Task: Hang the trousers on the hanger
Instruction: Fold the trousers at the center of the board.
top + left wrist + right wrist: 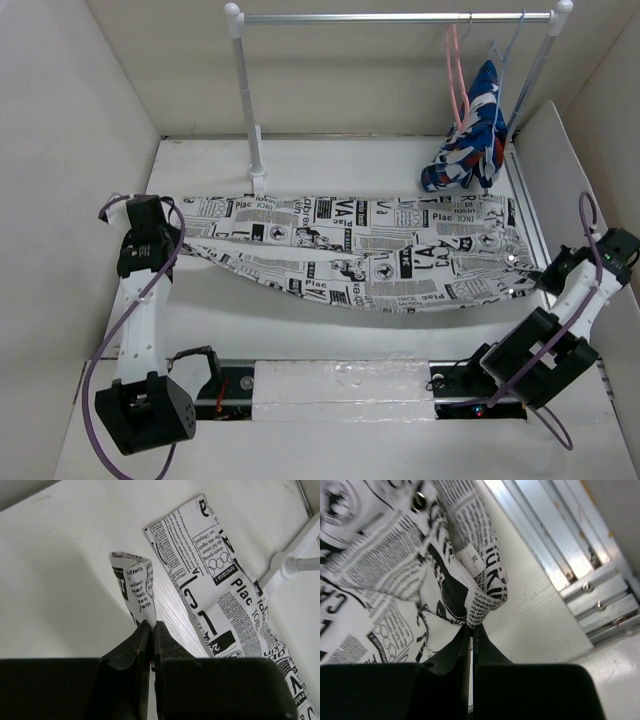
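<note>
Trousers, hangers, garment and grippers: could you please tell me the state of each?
trousers: one layer on the table, the other lifted, pinched at both ends
pink hanger: on the rail, bare
pale blue hanger: on the rail, carrying the patterned garment
patterned garment: hanging from that hanger
left gripper: shut on a leg end
right gripper: shut on the waist end

Pink hanger [456, 80] bottom behind patterned garment [470, 140]; trousers [380, 565] label [471, 560] print unreadable

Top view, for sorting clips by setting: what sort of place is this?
Probably a lab test booth for clothes handling: white-walled table, clothes rail, trousers laid out.
</note>
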